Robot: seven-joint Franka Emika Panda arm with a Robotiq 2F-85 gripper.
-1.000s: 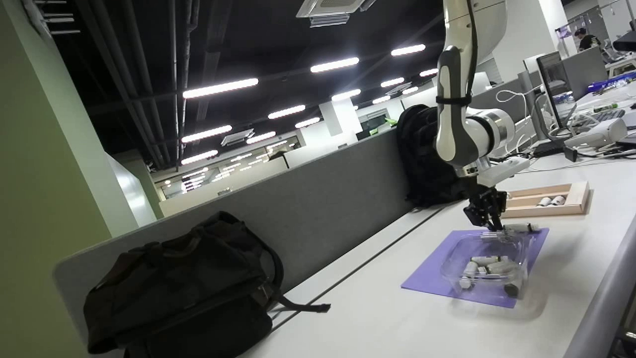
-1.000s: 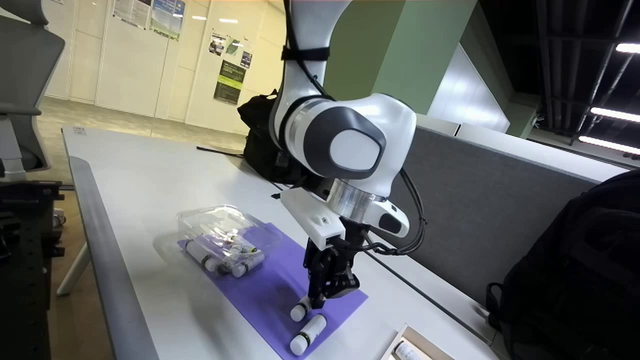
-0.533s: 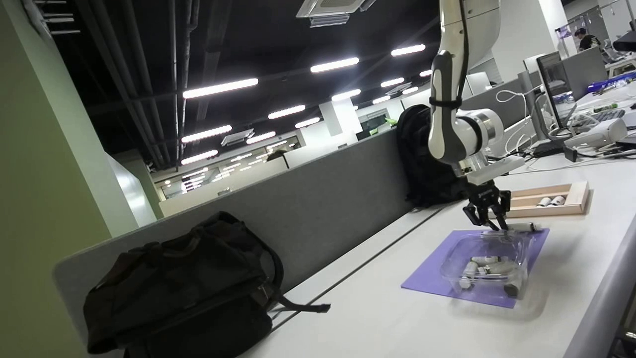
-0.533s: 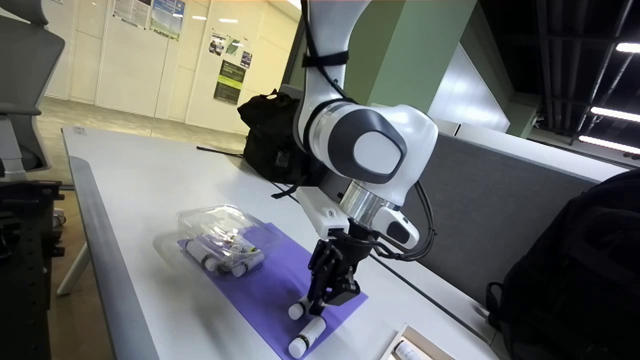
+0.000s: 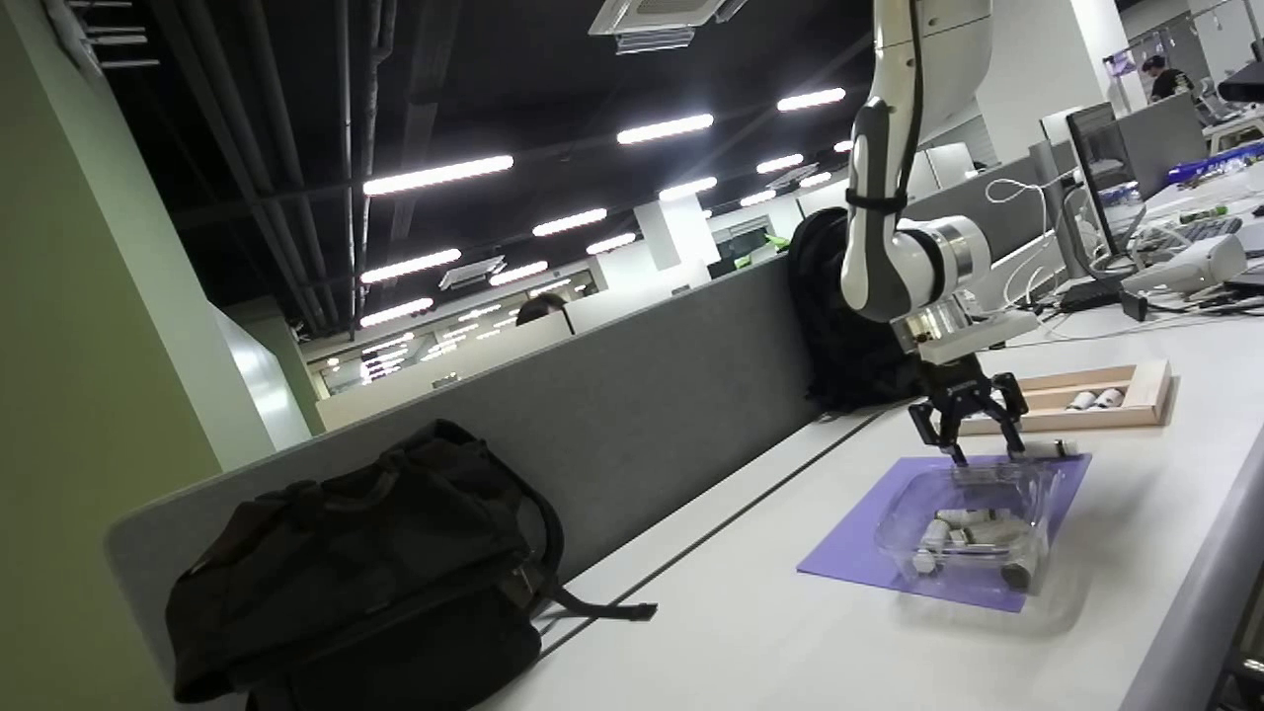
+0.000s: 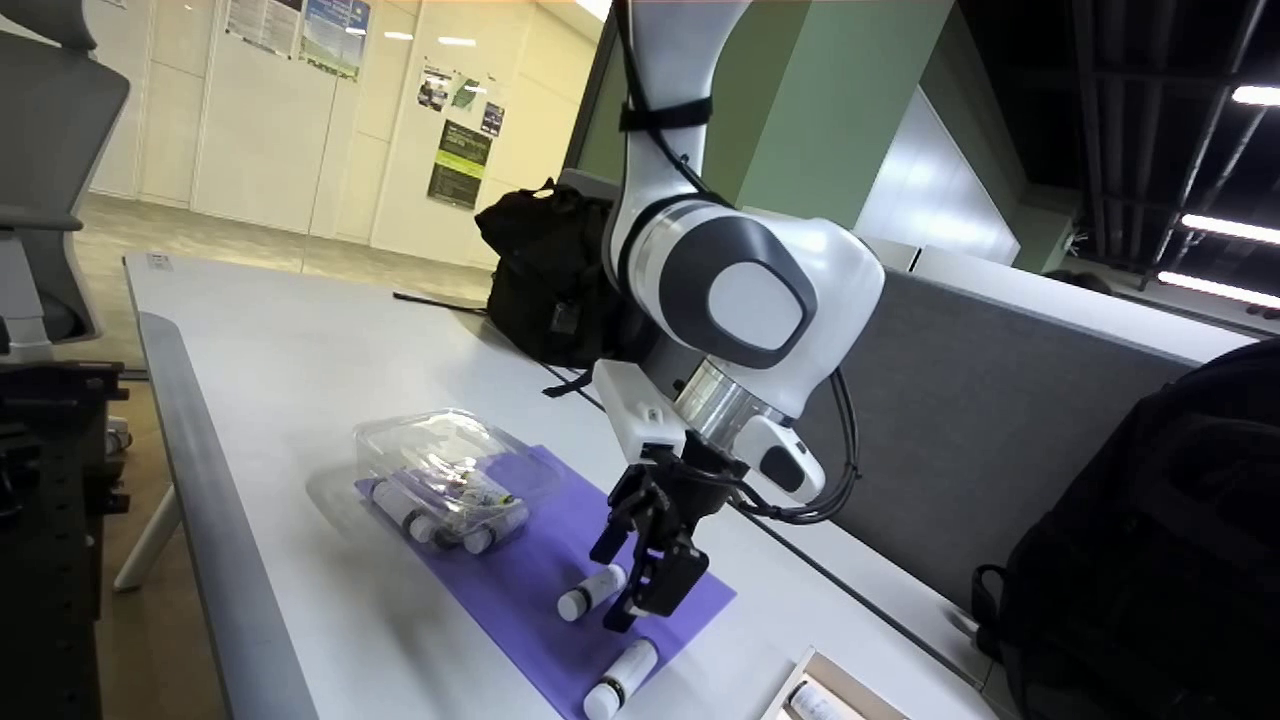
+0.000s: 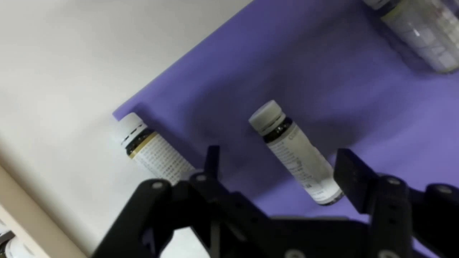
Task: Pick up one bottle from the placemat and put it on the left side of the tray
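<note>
- Gripper (image 5: 987, 454) low over placemat (image 6: 550, 548); jaws spread wide, gripping nothing.
- Bottle (image 7: 304, 163) lying on placemat, between fingertips (image 7: 212, 159) in wrist view; can't tell if touching.
- Second bottle (image 7: 161, 157) near it, also lying, along placemat's edge.
- Clear container (image 6: 455, 435) partly over placemat, more bottles (image 6: 394, 501) showing through.
- Wooden tray (image 5: 1148, 395) near placemat on white table (image 6: 300, 320); in an exterior view, two bottles (image 5: 1109, 398) inside.

Gripper (image 5: 987, 456): one. Placemat (image 5: 854, 543): one, at 4 o'clock in an exterior view. Tray (image 5: 1086, 420): one, at 3 o'clock there, with two bottles (image 5: 1109, 398) visible inside. Loose bottles (image 7: 303, 159): two, near 4 and 8 o'clock in the wrist view. Clear container (image 6: 440, 432): one (the bottles (image 6: 397, 503) seen through it overlap too much to count). Backpacks (image 5: 365, 583): two, near 8 and 3 o'clock in an exterior view.
</note>
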